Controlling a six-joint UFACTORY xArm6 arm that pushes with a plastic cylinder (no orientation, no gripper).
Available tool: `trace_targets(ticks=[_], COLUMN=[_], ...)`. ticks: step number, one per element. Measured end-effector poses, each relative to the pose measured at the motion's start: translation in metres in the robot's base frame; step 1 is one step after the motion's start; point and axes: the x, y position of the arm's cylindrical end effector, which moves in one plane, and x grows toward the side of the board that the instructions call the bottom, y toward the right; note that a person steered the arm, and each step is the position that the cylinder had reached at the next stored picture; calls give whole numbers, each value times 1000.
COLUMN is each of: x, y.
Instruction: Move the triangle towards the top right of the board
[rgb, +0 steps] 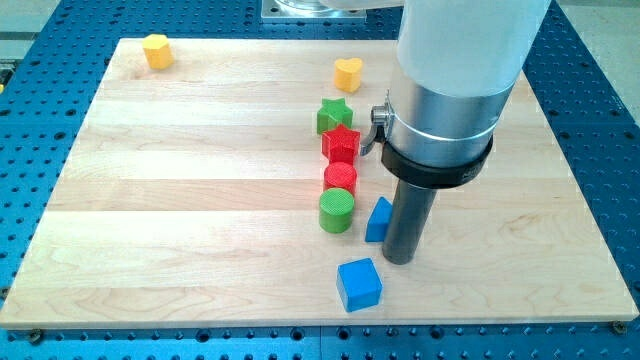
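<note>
The blue triangle lies right of the board's middle, partly hidden by my rod. My tip rests on the board just to the triangle's right and slightly below it, touching or nearly touching its right side. A blue cube sits below the triangle, near the view's bottom. A green cylinder stands just left of the triangle.
A column runs up from the green cylinder: red cylinder, red star, green star. A yellow heart sits near the top middle, a yellow hexagon at the top left. The wooden board lies on a blue perforated table.
</note>
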Motion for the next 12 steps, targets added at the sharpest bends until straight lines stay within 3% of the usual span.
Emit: trace_targets(ticks=[2, 3, 4, 6, 7, 9, 10, 11, 12], x=[-17, -65, -85, -205, -240, -244, -241, -227, -190], y=[-27, 2, 24, 37, 50, 63, 19, -20, -12])
